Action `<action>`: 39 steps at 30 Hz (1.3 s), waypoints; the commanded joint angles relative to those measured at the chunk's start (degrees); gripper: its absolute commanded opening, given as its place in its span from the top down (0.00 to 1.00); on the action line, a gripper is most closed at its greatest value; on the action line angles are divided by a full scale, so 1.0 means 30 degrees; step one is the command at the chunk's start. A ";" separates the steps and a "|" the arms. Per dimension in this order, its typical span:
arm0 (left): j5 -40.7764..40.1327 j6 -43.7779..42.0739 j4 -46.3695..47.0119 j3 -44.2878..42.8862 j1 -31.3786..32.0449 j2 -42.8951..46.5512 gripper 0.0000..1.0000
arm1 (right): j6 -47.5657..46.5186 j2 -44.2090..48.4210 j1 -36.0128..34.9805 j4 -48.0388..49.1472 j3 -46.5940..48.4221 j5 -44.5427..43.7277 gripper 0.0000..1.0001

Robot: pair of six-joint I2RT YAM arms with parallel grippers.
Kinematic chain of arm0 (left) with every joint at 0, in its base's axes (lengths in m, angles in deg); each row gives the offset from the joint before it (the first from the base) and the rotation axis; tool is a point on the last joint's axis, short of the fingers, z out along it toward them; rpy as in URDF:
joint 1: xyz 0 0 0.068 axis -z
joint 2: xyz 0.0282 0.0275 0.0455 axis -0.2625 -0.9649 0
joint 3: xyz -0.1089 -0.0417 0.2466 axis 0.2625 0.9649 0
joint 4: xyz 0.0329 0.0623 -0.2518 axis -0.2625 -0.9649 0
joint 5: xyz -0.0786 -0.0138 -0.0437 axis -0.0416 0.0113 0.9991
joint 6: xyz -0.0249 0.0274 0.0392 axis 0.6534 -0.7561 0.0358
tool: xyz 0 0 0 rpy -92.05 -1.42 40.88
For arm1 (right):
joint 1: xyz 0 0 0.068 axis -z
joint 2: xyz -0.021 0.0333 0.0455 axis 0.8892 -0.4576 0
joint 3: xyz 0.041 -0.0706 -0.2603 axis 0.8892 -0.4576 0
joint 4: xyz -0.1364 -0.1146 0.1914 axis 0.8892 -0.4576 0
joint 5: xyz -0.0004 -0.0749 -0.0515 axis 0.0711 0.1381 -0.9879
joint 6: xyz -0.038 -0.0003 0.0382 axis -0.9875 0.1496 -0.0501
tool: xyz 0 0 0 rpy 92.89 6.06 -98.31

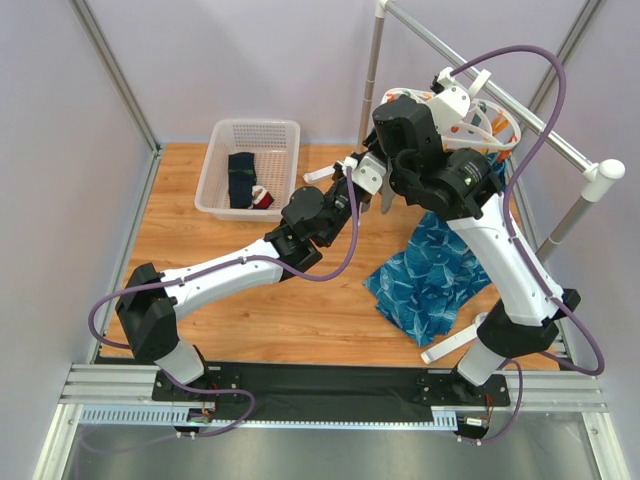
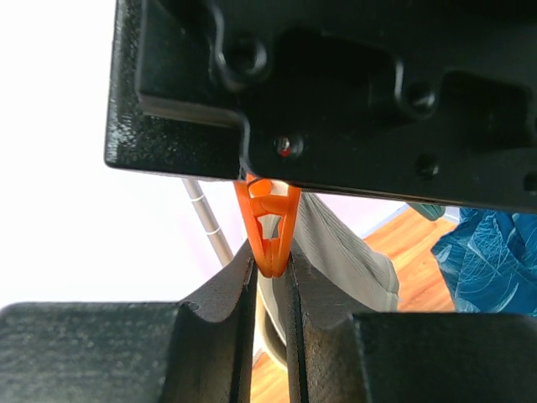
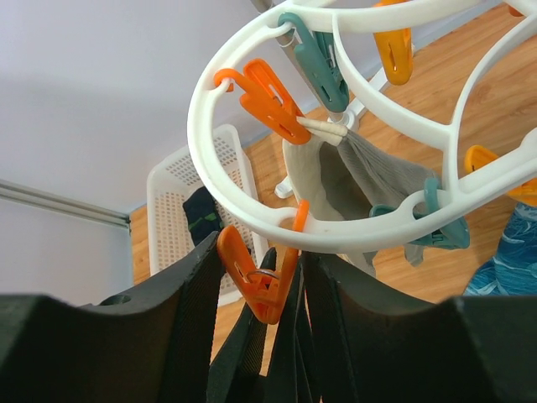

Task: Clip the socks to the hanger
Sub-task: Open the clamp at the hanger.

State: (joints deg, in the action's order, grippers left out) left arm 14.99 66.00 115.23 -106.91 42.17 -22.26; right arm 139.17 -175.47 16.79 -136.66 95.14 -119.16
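Observation:
The white ring hanger (image 1: 508, 130) hangs from the rail at the back right, and its ring fills the right wrist view (image 3: 252, 210). My right gripper (image 3: 263, 252) is open and straddles a hanging orange peg (image 3: 262, 281); its left finger touches the peg's arm. My left gripper (image 2: 271, 256) reaches up from below and is shut on that peg's (image 2: 270, 243) lower tip. Dark shapes rise under the peg between my right fingers; I cannot tell sock from left fingers. One dark sock (image 1: 242, 178) lies in the basket and also shows in the right wrist view (image 3: 201, 220).
A grey sock (image 3: 377, 176) hangs clipped by an orange peg and a teal peg. The white basket (image 1: 215, 165) stands at the back left. The blue patterned cloth (image 1: 435, 265) lies on the right. The grey rail (image 1: 420, 25) crosses the back right. A white strip (image 1: 450, 345) lies near the right arm's base.

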 commanded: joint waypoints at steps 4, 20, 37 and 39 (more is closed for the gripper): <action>0.0278 -0.0478 0.0590 -0.0409 0.0236 0.0048 1.00 | -0.0578 -0.0303 0.0237 0.0065 0.0507 -0.1406 0.56; 0.0952 0.0338 0.0415 -0.0088 0.0208 0.0251 0.45 | -0.0843 -0.0275 0.0530 0.0037 0.0039 -0.1114 1.00; 1.5093 1.6152 -0.6763 -0.0992 -0.6763 0.3803 0.35 | -0.4913 0.4732 0.0823 0.7180 -0.7839 0.1990 1.00; 1.6942 1.6717 -0.6763 -0.1666 -0.6882 0.3331 0.39 | -0.5119 0.5056 0.1086 0.7738 -0.8396 0.2867 1.00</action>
State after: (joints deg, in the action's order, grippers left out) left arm 51.38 105.14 97.65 -108.81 21.69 -9.76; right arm 126.98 -163.05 18.85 -119.81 71.69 -113.60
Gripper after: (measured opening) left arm 0.629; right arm 0.304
